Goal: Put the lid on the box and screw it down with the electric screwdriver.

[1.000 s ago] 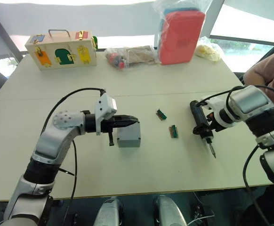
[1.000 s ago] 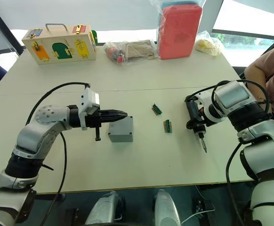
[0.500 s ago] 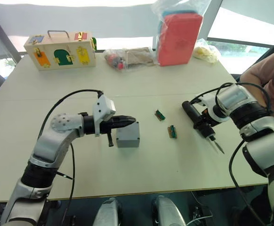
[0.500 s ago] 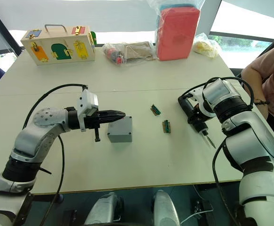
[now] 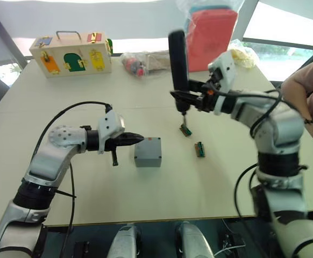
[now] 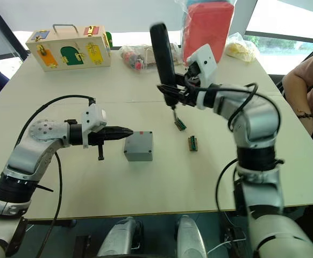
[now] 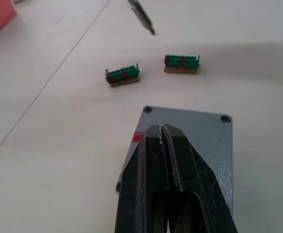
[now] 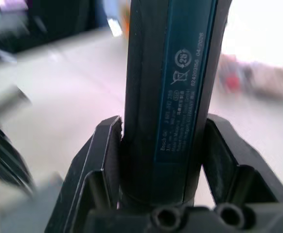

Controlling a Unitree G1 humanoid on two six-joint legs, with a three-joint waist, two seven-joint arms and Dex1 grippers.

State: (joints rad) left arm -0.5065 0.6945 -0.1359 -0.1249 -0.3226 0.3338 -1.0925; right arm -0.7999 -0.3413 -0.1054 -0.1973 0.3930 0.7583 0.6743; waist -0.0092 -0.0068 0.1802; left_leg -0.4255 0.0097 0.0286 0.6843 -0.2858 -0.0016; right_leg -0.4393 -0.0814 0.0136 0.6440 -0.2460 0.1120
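Note:
The grey box (image 5: 147, 157) stands mid-table with the lid (image 7: 200, 141) lying flat on top, screw holes showing at its corners. My left gripper (image 5: 141, 138) is shut and empty, its tips (image 7: 161, 130) over the lid's left edge beside a small red mark. My right gripper (image 5: 187, 98) is shut on the electric screwdriver (image 5: 178, 56), which it holds upright above the table behind and to the right of the box. The bit points down over a green connector block (image 5: 185, 129). In the right wrist view the black fingers (image 8: 102, 160) clamp the screwdriver's barrel (image 8: 170, 87).
A second green connector block (image 5: 199, 149) lies right of the box. Along the table's far edge stand a wooden latch box (image 5: 70, 54), a clear bag of items (image 5: 146, 63), a red case in plastic (image 5: 210, 37) and a yellow bundle (image 5: 242, 54). A person's arm (image 5: 307, 86) is at the right.
My right arm has swung the screwdriver up from the table's right side toward the centre and stood it upright. My left gripper has drawn back a little to the lid's left edge.

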